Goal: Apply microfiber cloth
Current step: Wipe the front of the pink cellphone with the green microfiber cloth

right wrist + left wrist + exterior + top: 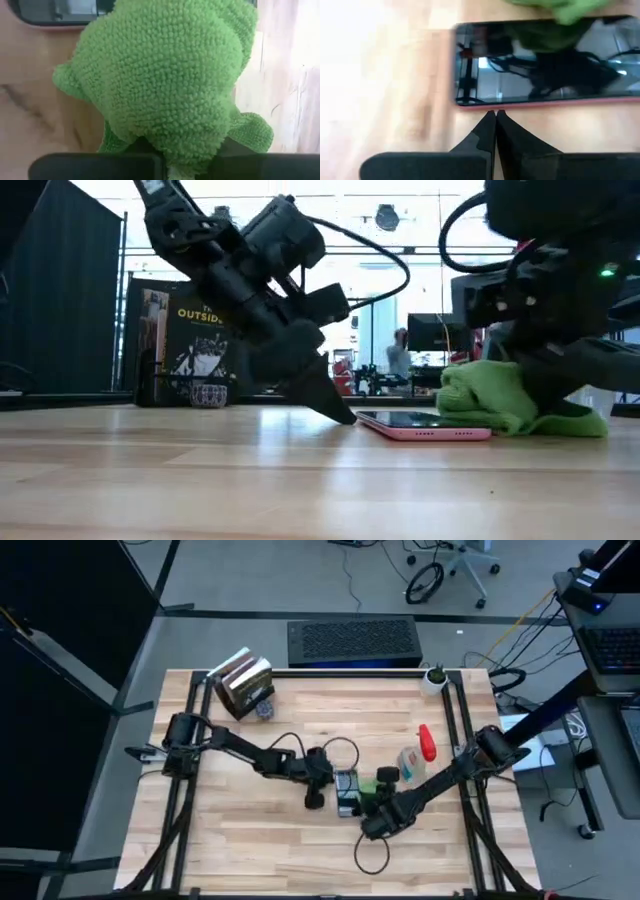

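Note:
A black phone in a pink case [346, 792] lies flat on the wooden table near its middle, also seen in the low view [415, 423]. The bright green microfiber cloth [492, 397] sits bunched on the phone's right end and on the table beside it. My right gripper [376, 817] is shut on the cloth from above, and the cloth [165, 75] fills its wrist view and hides the fingers. My left gripper [495, 114] is shut, its tips at the phone's left side. My left gripper has its shut fingertips [338, 414] against the phone's long pink edge [495, 104], near its back end. The fingers slant down from the table's left and meet the table there. My right gripper holds the bunched top of the cloth [167, 142] between its fingers, coming from above. The cloth itself hides the fingertips. Its lower folds [470, 418] rest on the phone's screen and on the table.
A clear spray bottle with a red trigger [421, 752] lies right of the phone. Books [243, 685] stand at the far left and a white pot [434, 678] at the far right. Cable loops [372, 855] belong to my arms.

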Available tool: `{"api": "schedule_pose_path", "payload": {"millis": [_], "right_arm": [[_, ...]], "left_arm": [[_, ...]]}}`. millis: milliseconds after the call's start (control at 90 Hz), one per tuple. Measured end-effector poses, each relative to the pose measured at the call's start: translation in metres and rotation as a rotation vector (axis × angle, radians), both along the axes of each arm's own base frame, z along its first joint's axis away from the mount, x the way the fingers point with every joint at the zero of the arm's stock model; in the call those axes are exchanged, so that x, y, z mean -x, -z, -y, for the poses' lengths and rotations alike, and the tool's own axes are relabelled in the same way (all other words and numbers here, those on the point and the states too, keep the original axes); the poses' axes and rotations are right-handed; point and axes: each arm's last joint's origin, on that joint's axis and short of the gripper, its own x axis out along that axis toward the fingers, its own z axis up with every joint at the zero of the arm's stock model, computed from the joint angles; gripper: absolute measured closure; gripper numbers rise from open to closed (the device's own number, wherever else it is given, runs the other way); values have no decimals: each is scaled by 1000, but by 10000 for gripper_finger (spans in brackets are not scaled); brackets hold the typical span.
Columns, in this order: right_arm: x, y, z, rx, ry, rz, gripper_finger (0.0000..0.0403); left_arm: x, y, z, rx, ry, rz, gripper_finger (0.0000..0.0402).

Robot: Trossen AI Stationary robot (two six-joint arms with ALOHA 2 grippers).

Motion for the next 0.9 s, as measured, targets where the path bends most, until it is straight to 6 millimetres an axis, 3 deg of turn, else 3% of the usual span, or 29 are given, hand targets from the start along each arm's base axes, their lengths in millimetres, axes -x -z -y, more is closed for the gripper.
{"api": "schedule_pose_path", "payload": {"millis": [333, 456, 544, 711, 900], "right_arm": [[-21, 0, 2, -79, -36, 132, 371], [-19, -5, 6, -69, -32, 103, 371], [-10, -25, 7, -51, -6, 72, 371], [10, -76, -3, -158, 38, 192, 371], [39, -98, -28, -354, 68, 214, 371]], "left_arm": [[-2, -1, -5, 16, 0, 23, 402], [0, -4, -5, 13, -5, 3, 402], [10, -16, -2, 0, -6, -56, 402], [21, -53, 10, -33, 1, -25, 402], [31, -63, 22, -38, 29, -10, 402]]}}
